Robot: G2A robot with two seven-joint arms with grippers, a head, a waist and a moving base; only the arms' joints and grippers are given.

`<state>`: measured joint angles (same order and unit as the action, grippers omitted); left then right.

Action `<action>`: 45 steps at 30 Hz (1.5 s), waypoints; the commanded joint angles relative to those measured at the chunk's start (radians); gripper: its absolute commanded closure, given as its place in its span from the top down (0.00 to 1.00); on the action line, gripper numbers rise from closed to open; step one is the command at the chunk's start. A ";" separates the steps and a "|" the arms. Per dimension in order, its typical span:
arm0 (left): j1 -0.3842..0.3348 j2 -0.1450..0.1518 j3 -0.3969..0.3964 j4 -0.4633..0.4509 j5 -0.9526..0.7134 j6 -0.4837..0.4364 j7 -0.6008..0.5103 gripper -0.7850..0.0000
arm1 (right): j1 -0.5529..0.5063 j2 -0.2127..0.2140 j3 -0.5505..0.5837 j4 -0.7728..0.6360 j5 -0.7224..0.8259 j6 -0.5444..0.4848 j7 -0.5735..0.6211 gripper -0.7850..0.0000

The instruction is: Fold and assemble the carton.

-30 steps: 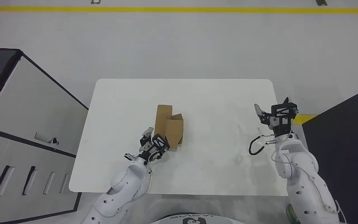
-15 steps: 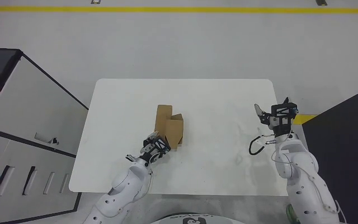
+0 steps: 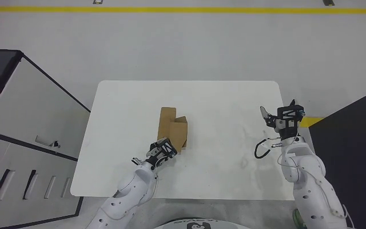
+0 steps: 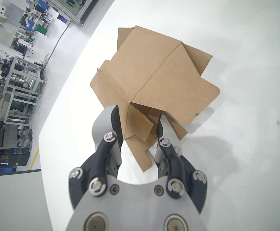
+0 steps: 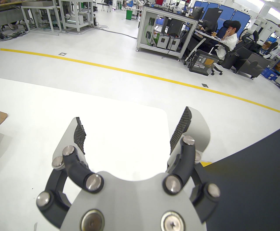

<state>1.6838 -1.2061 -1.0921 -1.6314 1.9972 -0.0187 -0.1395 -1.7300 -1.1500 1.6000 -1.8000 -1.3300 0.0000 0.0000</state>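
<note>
White table (image 3: 229, 109); yellow floor line (image 3: 183, 10); grey cabinet (image 3: 34, 109).

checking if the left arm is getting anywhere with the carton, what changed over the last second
The left gripper shifted to its right along the near end of the carton and now sits at a loose flap there. It does not grip the flap yet. The carton stayed in place on the table, and the right gripper stayed open at the table's right edge.

White table (image 3: 229, 97), pale floor (image 3: 171, 46), yellow floor line (image 3: 183, 10), metal-framed benches (image 5: 166, 32) (monitors (image 5: 198, 9) on top)
</note>
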 commanded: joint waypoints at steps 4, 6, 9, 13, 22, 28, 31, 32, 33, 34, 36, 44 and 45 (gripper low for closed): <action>-0.004 -0.003 0.001 0.008 0.000 0.021 0.006 0.45 | 0.000 0.000 0.000 0.000 0.000 0.000 0.000 1.00; -0.008 -0.004 0.005 0.012 0.001 0.022 0.008 0.45 | 0.000 0.000 0.000 0.000 0.000 0.000 0.000 1.00; -0.016 -0.006 0.014 0.024 0.002 0.013 0.009 0.44 | 0.000 0.000 0.000 0.000 0.000 0.000 0.000 1.00; -0.029 -0.010 0.021 0.037 0.002 0.016 0.005 0.44 | 0.000 0.000 0.000 0.000 0.000 0.000 0.000 1.00; -0.040 -0.019 0.025 0.055 -0.008 0.077 -0.002 0.30 | 0.000 0.000 0.000 0.000 0.000 0.000 0.000 1.00; -0.053 -0.024 0.018 0.074 -0.061 0.080 0.003 0.00 | 0.000 0.000 0.000 0.000 0.000 0.000 0.000 1.00; -0.060 -0.025 0.012 0.079 -0.064 0.079 0.006 0.00 | 0.000 0.000 0.000 0.000 0.000 0.000 0.000 1.00; -0.060 -0.025 0.009 0.079 -0.066 0.080 0.008 0.00 | 0.000 0.000 0.000 0.000 0.000 0.000 0.000 1.00; -0.060 -0.025 0.007 0.077 -0.065 0.081 0.011 0.00 | 0.000 0.000 0.000 0.000 0.000 0.000 0.000 1.00; -0.059 -0.025 0.004 0.073 -0.064 0.082 0.014 0.00 | 0.000 0.000 0.000 0.000 0.000 0.000 0.000 1.00; -0.052 -0.023 -0.004 0.058 -0.053 0.085 0.024 0.00 | 0.000 0.000 0.000 0.000 0.000 0.000 0.000 1.00; 0.011 -0.004 -0.047 -0.071 0.052 0.046 0.061 0.00 | 0.000 0.000 0.000 0.000 0.000 0.000 0.000 1.00; 0.021 -0.001 -0.055 -0.092 0.063 0.032 0.068 0.00 | 0.000 0.000 0.000 0.000 0.000 0.000 0.000 1.00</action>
<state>1.6934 -1.2105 -1.1389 -1.6992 2.0472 0.0302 -0.0799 -1.7300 -1.1500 1.6000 -1.8000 -1.3300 0.0000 0.0000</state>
